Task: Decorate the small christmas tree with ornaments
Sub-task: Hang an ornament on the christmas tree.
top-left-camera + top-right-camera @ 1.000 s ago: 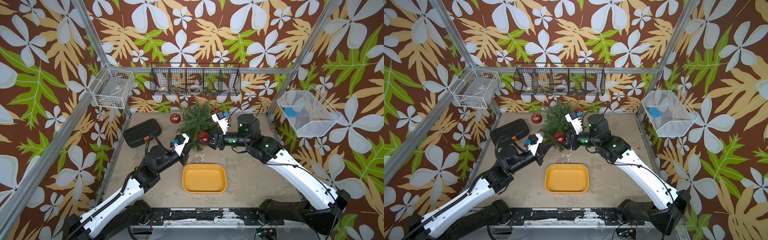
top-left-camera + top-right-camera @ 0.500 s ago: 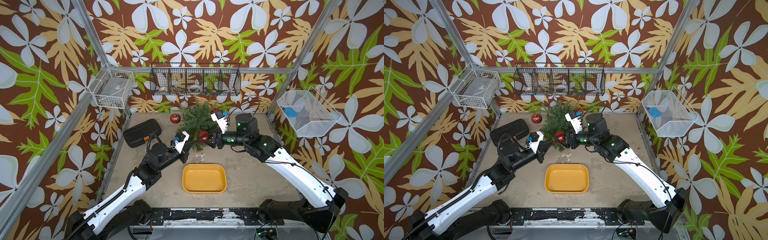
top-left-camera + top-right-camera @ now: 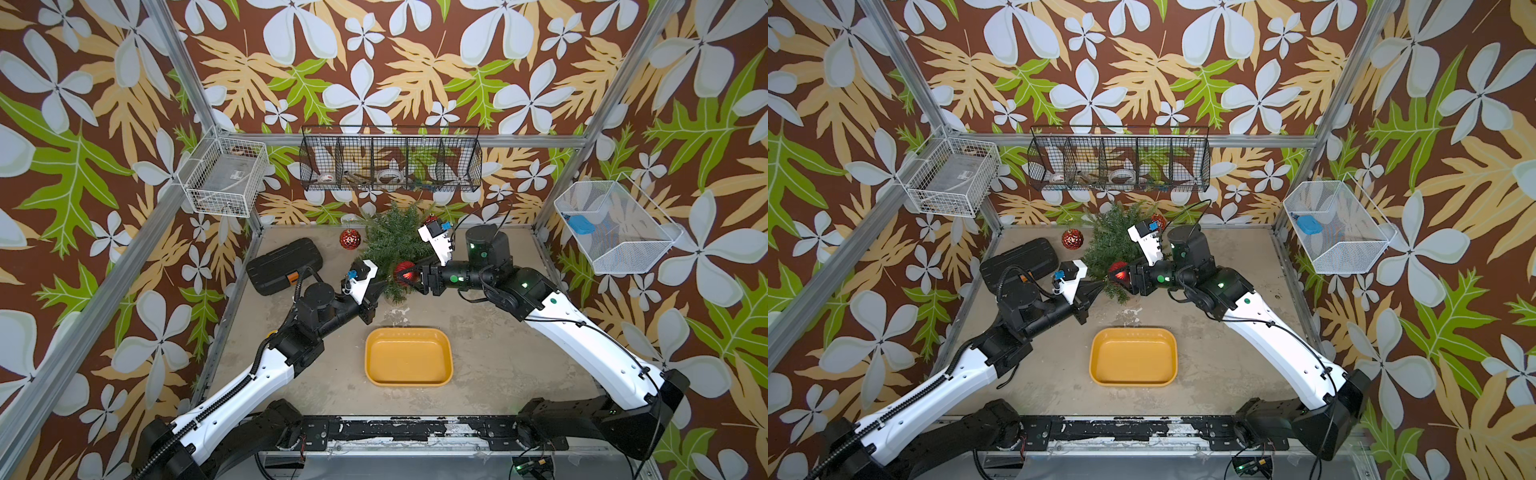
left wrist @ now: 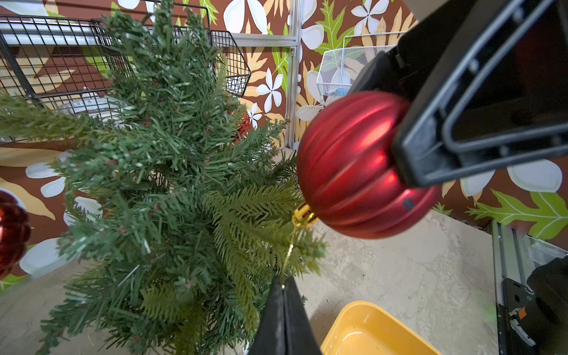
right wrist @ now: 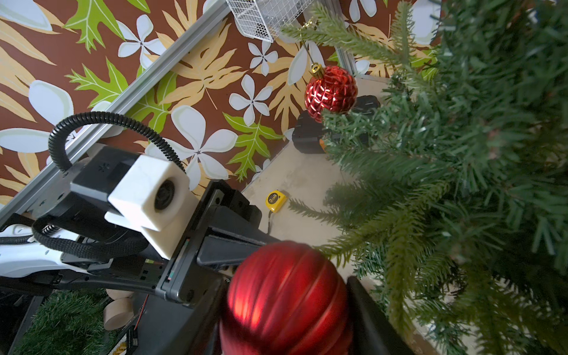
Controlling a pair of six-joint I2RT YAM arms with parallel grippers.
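Nearest you: shallow yellow plastic tray, near-centre on the grey table. Small yellow tape measure lies by the table's left edge.

Past the tray, both arms meet at the near side of the tree.
- Left gripper comes in from the left. Its fingers are fully closed and pinch the thin gold thread right at their tips.
- That thread runs across a near branch to the gold cap of the shiny ribbed red bauble.
- Right gripper comes in from the right, its fingers clamped on that bauble's two sides. The bauble is off the table, with its cap against the tips of a near branch.

Left of the arms and a bit farther, a black plastic case with an orange latch lies flat.

The small dark-green artificial christmas tree stands upright at far centre, close to the back wall. A faceted glittery red bauble hangs by its own gold thread from a branch on the tree's left side. A third red bauble shows at the tree's far right. It's mostly hidden, so you can't tell how it hangs.

A black wire basket is on the far wall above the tree.
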